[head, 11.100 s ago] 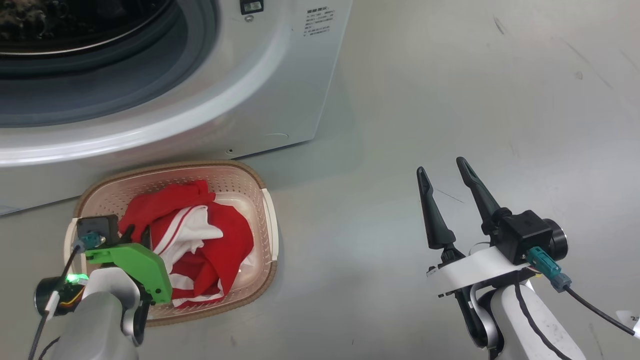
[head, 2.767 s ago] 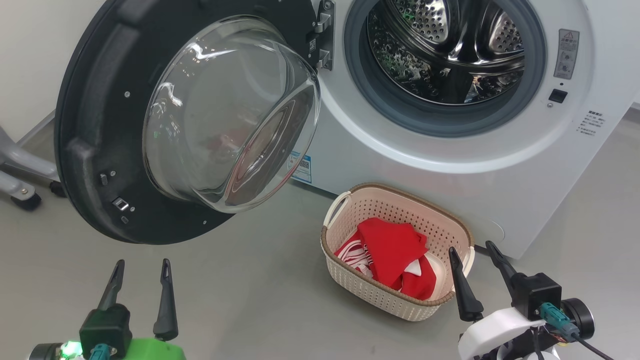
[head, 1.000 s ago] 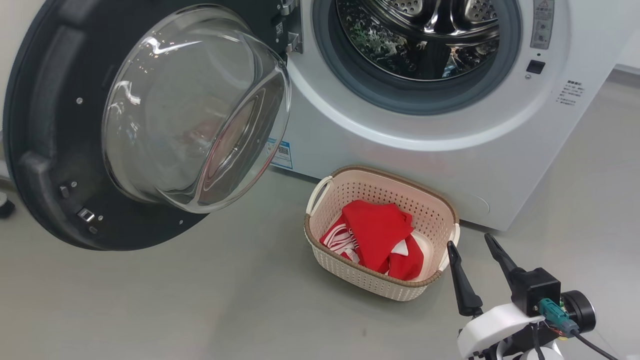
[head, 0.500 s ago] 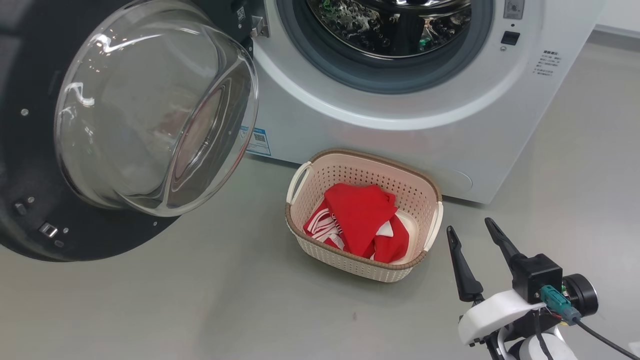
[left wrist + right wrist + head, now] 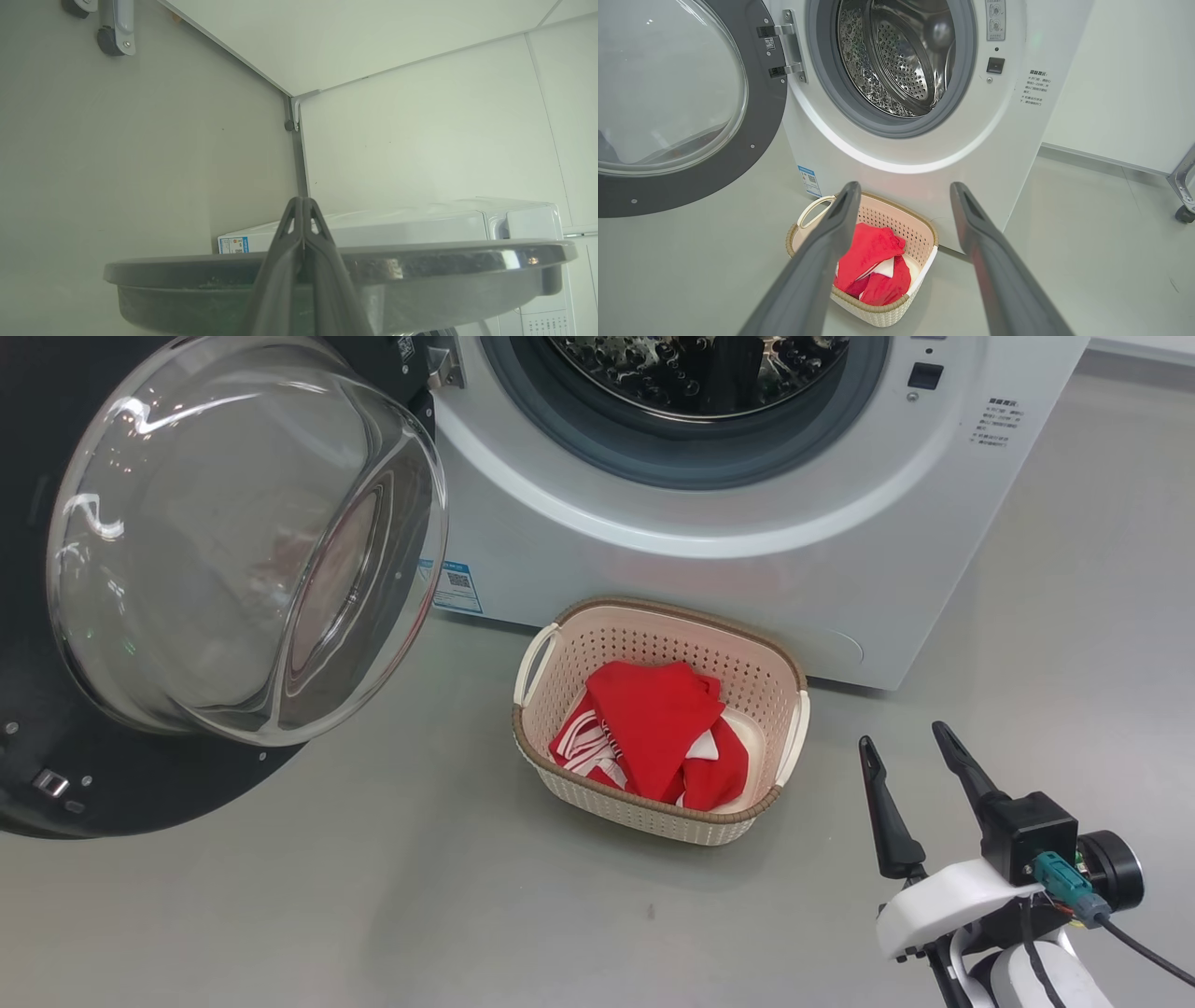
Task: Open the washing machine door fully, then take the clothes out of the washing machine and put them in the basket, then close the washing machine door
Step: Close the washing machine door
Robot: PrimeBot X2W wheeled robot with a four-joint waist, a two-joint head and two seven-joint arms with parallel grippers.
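Found the washing machine door (image 5: pixel 215 569) swung out wide to the left of the washing machine (image 5: pixel 700 569), leaving the drum (image 5: pixel 901 60) fully exposed. Saw no fabric in there, only bare perforated steel. Noted the clothes (image 5: pixel 653 728) heaped red inside the basket (image 5: pixel 635 798), set on the floor (image 5: pixel 373 896) just in front of the machine, presumably close enough for a short carry from the drum. Judged the emptying done and the closing left to do.

Saw the left gripper (image 5: pixel 302 205) with fingers pressed flat together, holding nothing, poised at the door's edge in its wrist view. Probably kept shut to act as one stiff pusher against the door. Could not tell contact from that angle.

Saw the right gripper (image 5: pixel 903 735) spread wide and empty, low and near the basket's right side, well apart from the door. Likely parked there clear of the door's swing.
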